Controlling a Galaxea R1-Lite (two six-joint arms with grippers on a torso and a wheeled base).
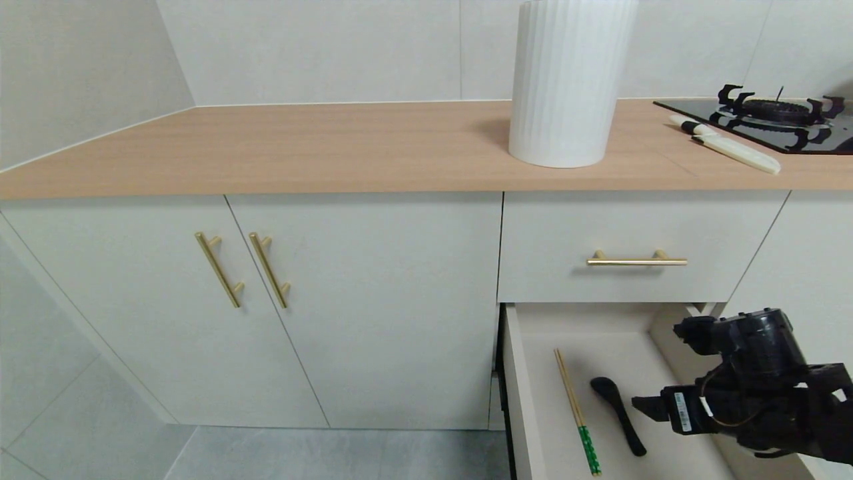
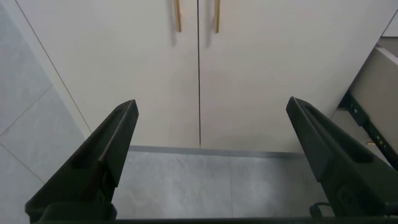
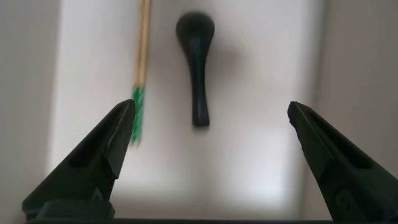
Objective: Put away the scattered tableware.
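Right tool hangs over the open drawer, its fingers spread wide with nothing between them. Directly below it the chopsticks and the black spoon lie side by side on the drawer floor, both running front to back. So those two look put away, and the piece left out, as I read it, is the knife. It lies on the worktop right at the front corner of the gas hob, well above and beyond the right tool. Its long axis runs on a slant, handle end toward the back wall and the other end toward the worktop's front edge. It lies off to the right of the ribbed white container, and that makes the right arm clearly the nearer one. Left tool is also spread and empty, low down facing the cabinet doors, well away from the knife. A pick would want those fingers set across that slant.
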